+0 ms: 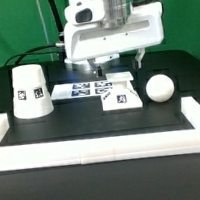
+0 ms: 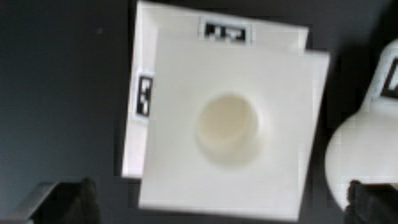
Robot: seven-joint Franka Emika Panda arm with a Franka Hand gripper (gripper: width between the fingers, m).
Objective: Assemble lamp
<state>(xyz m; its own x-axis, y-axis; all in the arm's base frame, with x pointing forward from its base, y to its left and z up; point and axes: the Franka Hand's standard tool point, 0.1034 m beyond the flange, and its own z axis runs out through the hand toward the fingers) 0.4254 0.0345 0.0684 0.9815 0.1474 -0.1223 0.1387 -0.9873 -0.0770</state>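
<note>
Wrist view, claw (image 2: 217,203) spread over base block (image 2: 222,100)

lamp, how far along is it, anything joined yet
Nothing looks joined: the base block, bulb and shade stand apart on the table. In hand: the open claw hovers above the base block, holding nothing; the socket is empty in the wrist view. Left, probably: bulb into the base block, then the shade on top.

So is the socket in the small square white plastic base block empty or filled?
Empty: the socket in the base block is bare; the white ball-topped bulb lies beside it.
</note>
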